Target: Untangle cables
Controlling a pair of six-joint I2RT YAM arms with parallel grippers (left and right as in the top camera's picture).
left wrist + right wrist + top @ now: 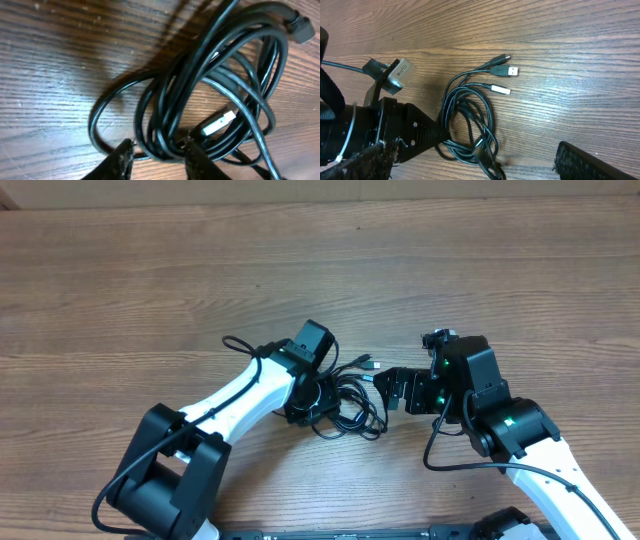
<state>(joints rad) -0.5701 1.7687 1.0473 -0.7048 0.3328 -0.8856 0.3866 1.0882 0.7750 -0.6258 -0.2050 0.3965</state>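
The cables [350,395] lie as one tangled black bundle at the table's middle. Their plug ends [370,364] point away to the upper right. My left gripper [318,398] sits on the bundle's left side. In the left wrist view its fingertips [125,156] press either side of several strands of the cables [210,85], which fill the gap, and a silver plug [220,122] lies just beyond. My right gripper [392,390] stands wide open right of the bundle. In the right wrist view the cables [470,115] reach down between the right gripper's [477,167] spread fingers without touching them.
The wooden table [150,270] stretches bare beyond the bundle, and its far edge [320,192] runs along the top. In the right wrist view the left arm's black body [395,132] and its small camera [395,72] crowd the bundle's left side.
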